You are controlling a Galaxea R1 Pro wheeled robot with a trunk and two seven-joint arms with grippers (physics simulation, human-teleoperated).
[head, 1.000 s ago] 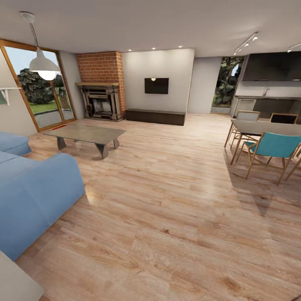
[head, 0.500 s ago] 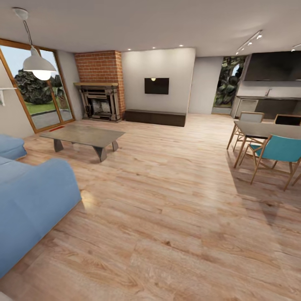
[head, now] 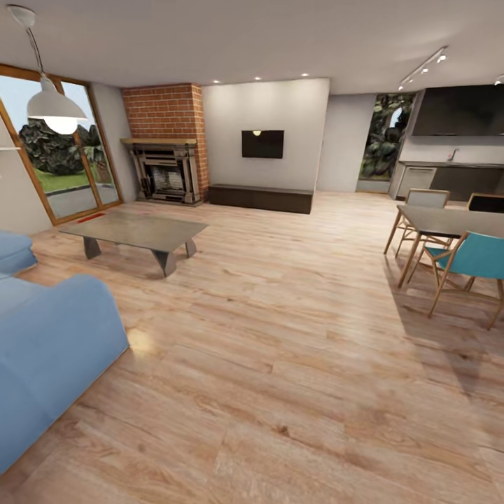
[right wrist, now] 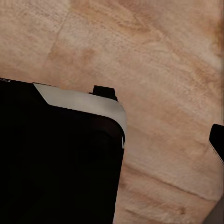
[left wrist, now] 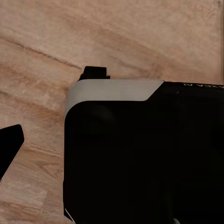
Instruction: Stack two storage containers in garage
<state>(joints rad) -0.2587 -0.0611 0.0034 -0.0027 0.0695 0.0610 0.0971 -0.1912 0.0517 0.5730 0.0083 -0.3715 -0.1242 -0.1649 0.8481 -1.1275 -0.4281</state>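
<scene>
You're in the living room — blue sofa at left, coffee table, TV ahead. No storage containers in sight. Wrist cams look down at the wood-plank floor over the robot's black base — arms look tucked for driving; can't tell either gripper's opening.

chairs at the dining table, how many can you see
3: a teal chair on the table's near side, a pale chair behind it, a dark chair back farther right. More may be cut off.
</scene>
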